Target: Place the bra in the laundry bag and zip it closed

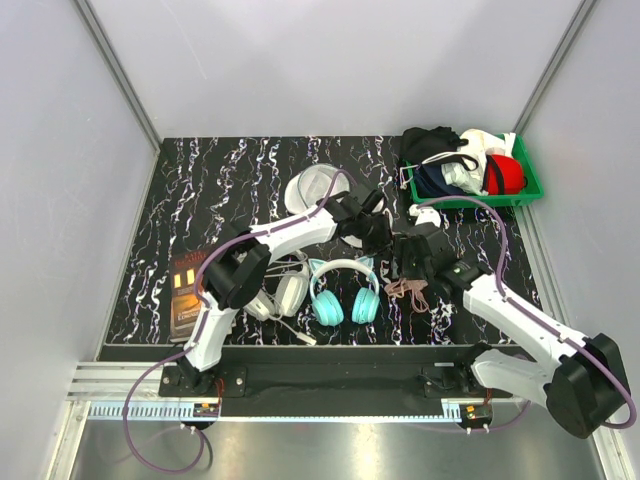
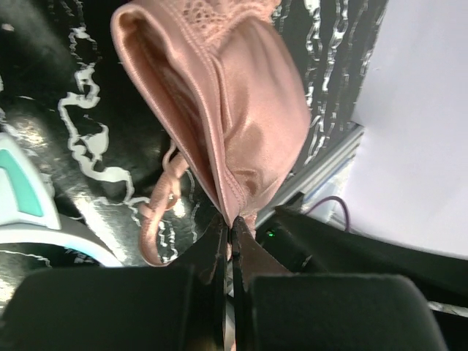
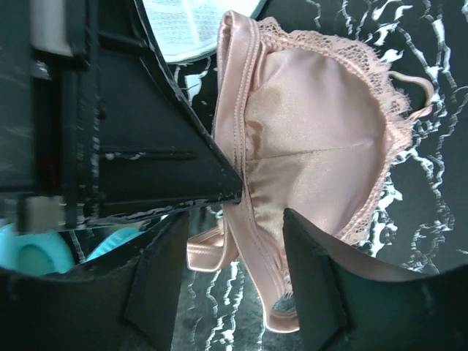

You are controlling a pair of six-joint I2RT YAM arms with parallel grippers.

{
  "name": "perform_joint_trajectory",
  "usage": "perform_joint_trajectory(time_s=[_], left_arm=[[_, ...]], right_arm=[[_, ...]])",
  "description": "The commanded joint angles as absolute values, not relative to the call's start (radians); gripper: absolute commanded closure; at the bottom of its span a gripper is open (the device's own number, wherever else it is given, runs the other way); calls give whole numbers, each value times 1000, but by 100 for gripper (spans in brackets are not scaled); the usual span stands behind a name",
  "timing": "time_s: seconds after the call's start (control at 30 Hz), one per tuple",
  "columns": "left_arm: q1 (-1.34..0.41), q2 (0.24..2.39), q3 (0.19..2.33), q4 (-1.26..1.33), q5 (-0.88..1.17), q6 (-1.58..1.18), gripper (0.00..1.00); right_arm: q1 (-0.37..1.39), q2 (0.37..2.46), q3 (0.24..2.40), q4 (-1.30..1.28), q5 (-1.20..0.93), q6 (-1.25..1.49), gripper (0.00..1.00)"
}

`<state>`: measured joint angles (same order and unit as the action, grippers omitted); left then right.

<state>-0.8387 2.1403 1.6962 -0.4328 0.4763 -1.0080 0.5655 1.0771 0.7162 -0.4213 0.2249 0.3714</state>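
The pale pink bra (image 1: pixel 407 291) hangs just above the table's middle front. My left gripper (image 1: pixel 383 240) is shut on it; in the left wrist view the fingertips (image 2: pixel 230 223) pinch the band of the bra (image 2: pixel 234 110), cups and a strap dangling. My right gripper (image 1: pixel 412 258) is right beside it. In the right wrist view it (image 3: pixel 235 213) is open, its fingers (image 3: pixel 314 278) astride the lower edge of the bra (image 3: pixel 314 139), not touching. The white mesh laundry bag (image 1: pixel 310 188) lies behind the left gripper and shows in the right wrist view (image 3: pixel 190 25).
Teal headphones (image 1: pixel 345 295) and white-grey headphones (image 1: pixel 285 290) lie at the front, left of the bra. A green bin (image 1: pixel 530 185) of black, white and red garments is at the back right. A dark box (image 1: pixel 187 290) lies front left. A small white object (image 1: pixel 427 213) sits near the bin.
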Motion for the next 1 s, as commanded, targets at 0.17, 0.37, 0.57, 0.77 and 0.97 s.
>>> perform_joint_trajectory(time_s=[0.17,0.37,0.57,0.77,0.97], left_arm=[[-824,2094,1776,-434,574,-1097,100],[-819,2074,1784,-434,600,-1123,100],[-819,2066,1792,-433,620,-1161,100],[-819,2051,1792,-434,618,-1186,100],[-821,2036,1790,-433,614,-1193,100]], right_arm=[[603,1118,726,-376,416,365,37],[603,1140,744,-405,480,406,36],[603,1118,755,-416,560,408,45],[603,1057,733,-382,572,391,67],[603,1049,719,-382,558,380,100]])
